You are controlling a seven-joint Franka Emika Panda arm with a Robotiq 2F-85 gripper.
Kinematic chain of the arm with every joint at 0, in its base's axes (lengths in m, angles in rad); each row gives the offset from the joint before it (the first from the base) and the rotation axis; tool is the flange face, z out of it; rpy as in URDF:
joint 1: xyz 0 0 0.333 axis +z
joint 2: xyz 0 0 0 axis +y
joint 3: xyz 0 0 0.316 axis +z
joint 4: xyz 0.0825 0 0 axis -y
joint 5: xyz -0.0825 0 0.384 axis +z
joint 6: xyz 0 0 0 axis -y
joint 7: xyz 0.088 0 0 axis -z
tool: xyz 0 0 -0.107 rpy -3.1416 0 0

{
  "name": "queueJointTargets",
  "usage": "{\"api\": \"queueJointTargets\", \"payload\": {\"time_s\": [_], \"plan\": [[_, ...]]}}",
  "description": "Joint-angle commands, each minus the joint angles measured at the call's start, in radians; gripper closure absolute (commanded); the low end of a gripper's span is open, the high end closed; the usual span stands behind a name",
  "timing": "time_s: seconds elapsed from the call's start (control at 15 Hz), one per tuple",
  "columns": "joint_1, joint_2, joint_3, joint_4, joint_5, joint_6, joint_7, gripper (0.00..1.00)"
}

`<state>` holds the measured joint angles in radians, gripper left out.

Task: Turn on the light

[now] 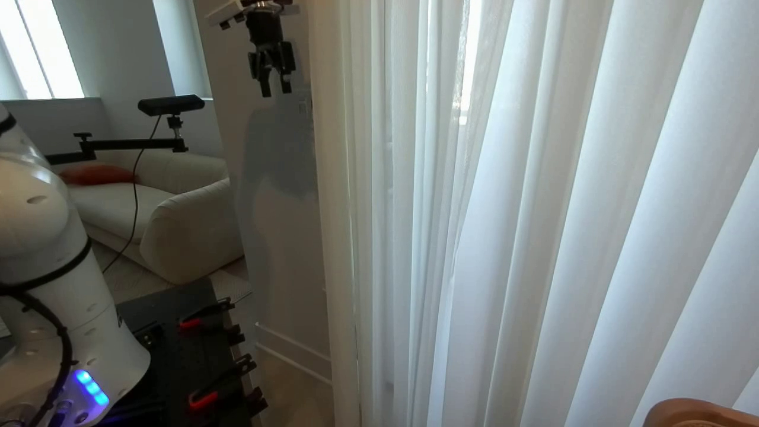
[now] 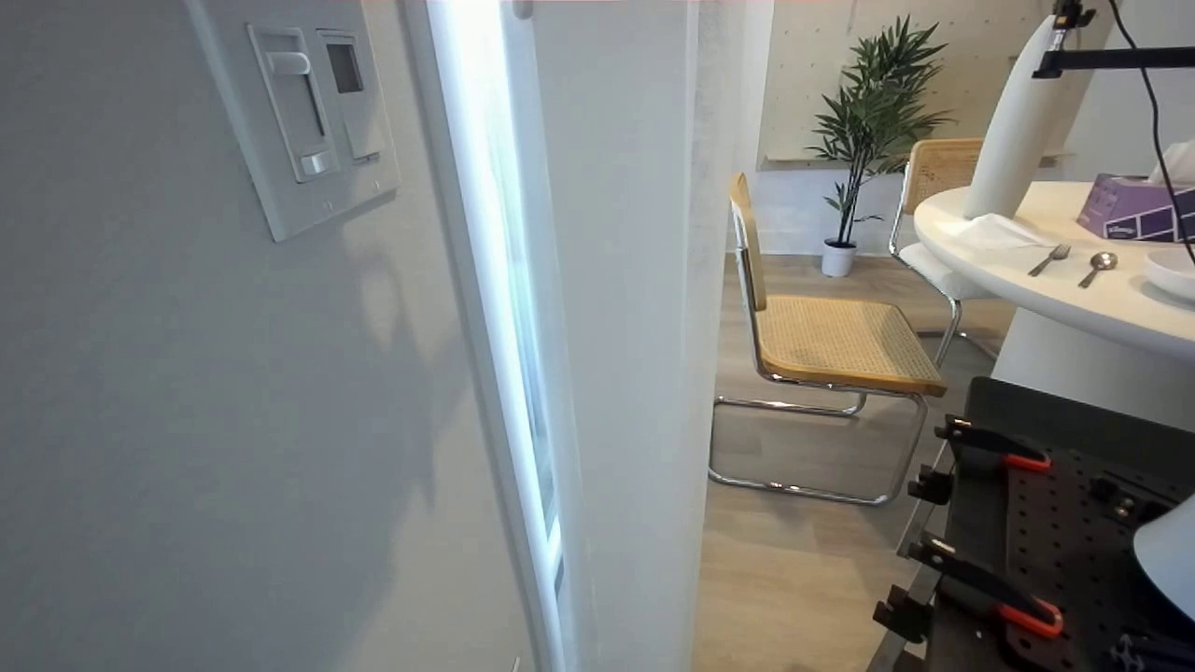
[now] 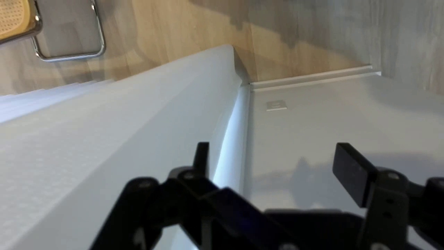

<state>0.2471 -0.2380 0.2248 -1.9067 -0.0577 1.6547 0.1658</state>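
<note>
The light switch plate [image 2: 331, 201] is white and fixed to the grey wall. It shows large at the upper left of an exterior view, with a slider-like control [image 2: 299, 103] and beside it a control with a small dark window [image 2: 345, 67]. It also shows small in an exterior view [image 1: 303, 107], beside the curtain edge. My black gripper [image 1: 277, 92] points down, a little above and to the left of the plate there, apart from it. In the wrist view the jaws [image 3: 272, 149] are wide apart with nothing between them. The switch is out of view there.
White curtains [image 1: 533, 207] hang right beside the wall [image 1: 284, 237]. A low wall plate [image 3: 276, 105] sits near the baseboard. A black mounting table [image 2: 1074, 495] with clamps, a cane chair [image 2: 840, 341] and a round table [image 2: 1055, 280] stand nearby. A sofa [image 1: 184, 231] is behind.
</note>
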Motion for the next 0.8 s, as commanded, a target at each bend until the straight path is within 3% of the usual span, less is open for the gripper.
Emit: {"api": "queueJointTargets", "payload": {"time_s": [0.0,0.27,0.33,0.73], "plan": [[-0.048,-0.085,-0.066,-0.021,0.012,-0.088,-0.177,0.00],[-0.093,-0.096,-0.148,0.007,0.000,-0.137,-0.345,0.00],[-0.087,-0.091,-0.120,0.002,0.002,-0.115,-0.286,0.00],[-0.092,-0.090,-0.114,0.002,0.001,-0.115,-0.297,0.00]]}}
